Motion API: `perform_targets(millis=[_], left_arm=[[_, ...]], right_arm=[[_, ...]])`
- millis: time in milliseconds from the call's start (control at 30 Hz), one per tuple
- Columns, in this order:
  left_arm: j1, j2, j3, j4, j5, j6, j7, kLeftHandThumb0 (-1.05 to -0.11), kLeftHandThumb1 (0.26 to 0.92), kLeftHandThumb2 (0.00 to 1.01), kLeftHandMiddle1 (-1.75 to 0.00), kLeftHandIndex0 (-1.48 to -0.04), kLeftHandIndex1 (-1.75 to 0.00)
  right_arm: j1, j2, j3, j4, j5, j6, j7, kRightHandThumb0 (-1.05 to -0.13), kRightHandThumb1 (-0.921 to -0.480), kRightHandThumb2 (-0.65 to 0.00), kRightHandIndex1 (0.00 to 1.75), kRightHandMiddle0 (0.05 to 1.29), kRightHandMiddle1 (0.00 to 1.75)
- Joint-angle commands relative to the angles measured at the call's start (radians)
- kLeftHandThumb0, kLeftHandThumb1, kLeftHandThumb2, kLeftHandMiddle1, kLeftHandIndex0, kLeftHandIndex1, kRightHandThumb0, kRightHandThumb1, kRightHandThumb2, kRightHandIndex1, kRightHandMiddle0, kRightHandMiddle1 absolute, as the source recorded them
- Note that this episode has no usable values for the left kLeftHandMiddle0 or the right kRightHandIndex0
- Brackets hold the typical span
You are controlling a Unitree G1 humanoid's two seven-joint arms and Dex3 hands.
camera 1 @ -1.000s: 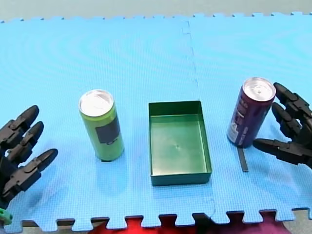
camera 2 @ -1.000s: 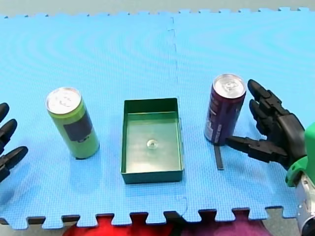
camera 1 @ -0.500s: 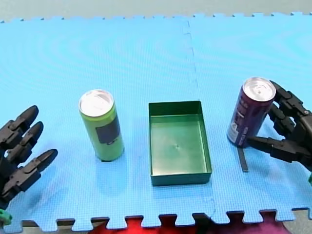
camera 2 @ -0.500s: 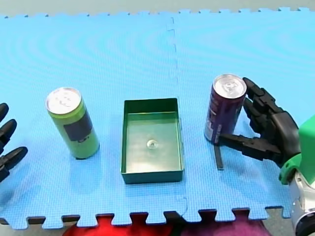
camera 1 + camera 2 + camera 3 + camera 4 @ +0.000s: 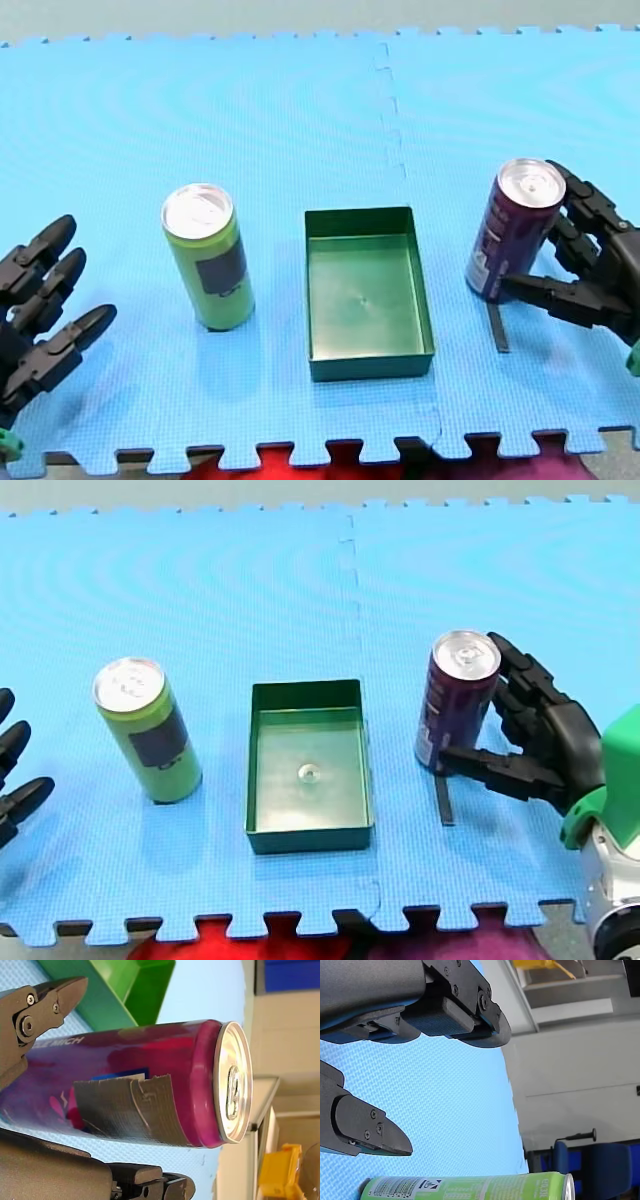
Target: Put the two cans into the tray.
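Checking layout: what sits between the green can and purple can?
The green tray, in both head views. The right hand is open around the purple can; the left hand hovers left of the green can.

The blue foam worktop (image 5: 300, 120) bore a green tray (image 5: 369, 363) at centre, an upright green can (image 5: 210, 258) at 9 o'clock, an upright purple can (image 5: 510, 240) at 3 o'clock.

A blue foam mat (image 5: 250, 130) of interlocking tiles is laid out, with a seam (image 5: 391, 100) running front to back. A short dark strip (image 5: 497, 328) is laid flat on it. Red material (image 5: 300, 470) is seen below its front edge.
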State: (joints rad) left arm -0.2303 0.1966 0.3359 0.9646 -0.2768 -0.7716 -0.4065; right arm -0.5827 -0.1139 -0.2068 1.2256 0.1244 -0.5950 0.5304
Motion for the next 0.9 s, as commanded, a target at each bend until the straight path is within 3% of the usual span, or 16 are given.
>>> perform_targets(millis=[0,867], left_arm=[[0.005,0.002,-0.001,-0.007,0.002,0.003,0.004,-1.048,0.783,0.0,0.0,-0.47,0.0],[0.011,0.001,-0.003,-0.01,0.009,0.0,0.018,-1.048,0.796,0.0,0.0,-0.47,0.0]], right_arm=[[-0.006,0.001,0.002,-0.002,-0.002,0.005,-0.004,-0.984,-0.637,-0.002,0.01,0.11,0.0],[-0.024,0.014,0.01,0.0,-0.009,0.013,-0.015,-0.987,-0.651,-0.002,0.01,0.11,0.0]])
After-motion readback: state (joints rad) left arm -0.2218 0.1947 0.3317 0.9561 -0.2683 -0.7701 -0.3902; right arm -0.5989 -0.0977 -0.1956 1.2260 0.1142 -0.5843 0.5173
